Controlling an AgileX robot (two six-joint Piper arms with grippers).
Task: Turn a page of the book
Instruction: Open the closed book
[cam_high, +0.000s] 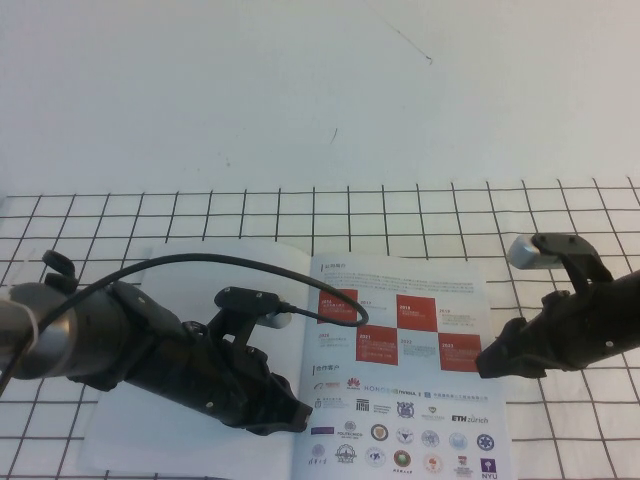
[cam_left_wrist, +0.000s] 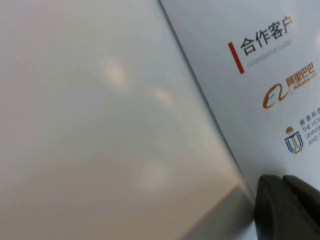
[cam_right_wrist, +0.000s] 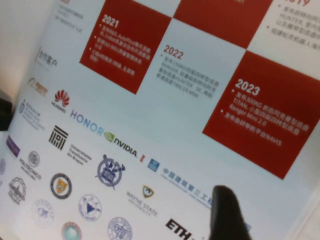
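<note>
In the high view, the book (cam_high: 300, 370) lay open and flat on the worktop (cam_high: 300, 120), over its grid of black lines. The page (cam_high: 405, 365) with red squares above rows of logos made up the book's right half, lying flat, its red-squares face upward. The blank sheet (cam_high: 200, 300) was the left half. The left pincer (cam_high: 290, 418) rested low over the blank sheet, its tip just beside the spine. The right pincer (cam_high: 490, 362) sat at the page's outer edge, near the lowest red square; whether it touched the paper could not be told from here. No corner or edge of the page looked lifted, so the turn itself appeared not yet begun.

In the left wrist view, the blank sheet (cam_left_wrist: 100, 125) filled most of the picture and the spine ran diagonally beside it, with the logo page (cam_left_wrist: 280, 75) beyond. The left pincer (cam_left_wrist: 285, 205) showed as two dark tips pressed together, closed on nothing, close above the spine.

In the right wrist view, the page (cam_right_wrist: 150, 100) lay flat under the camera, logos and red squares sharp. Only one dark finger (cam_right_wrist: 227, 215) showed, near the lower logos; the right pincer stood wide and held nothing. Judging by this, catching the page's edge, lifting it and carrying it over to the left were all left to do.
</note>
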